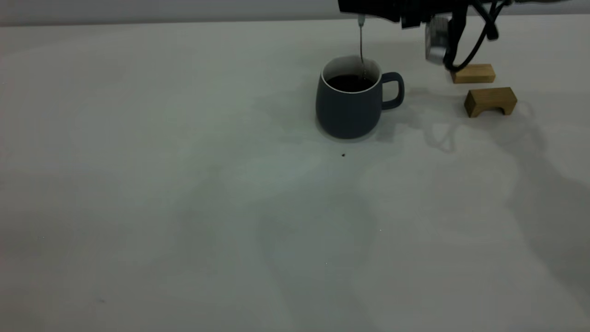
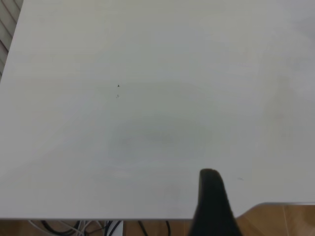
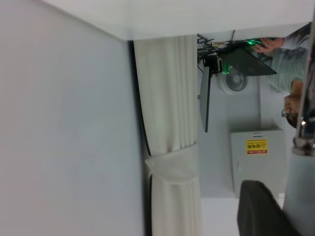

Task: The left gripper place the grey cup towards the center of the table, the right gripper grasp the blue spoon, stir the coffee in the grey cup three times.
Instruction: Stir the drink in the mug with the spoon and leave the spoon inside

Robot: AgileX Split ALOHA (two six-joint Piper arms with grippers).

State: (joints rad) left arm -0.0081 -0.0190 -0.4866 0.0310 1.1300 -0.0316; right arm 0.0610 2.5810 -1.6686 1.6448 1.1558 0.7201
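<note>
your right tool [image 1: 364, 11] hangs at the top edge of the exterior view, its arm reaching in level from the right, cables looping below the wrist, fingers clamped on the blue spoon [image 1: 361, 39]. your left tool [image 2: 212, 206] shows only one dark finger, above the worktop [image 2: 147, 123].

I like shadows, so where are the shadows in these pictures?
In the exterior view, soft grey shadows of the arm spread over the table beside the grey cup and below the two wooden blocks; the coffee looks flat black. In the left wrist view, only a faint smudge of shadow shows. In the right wrist view, the near dark finger is blurry.
</note>
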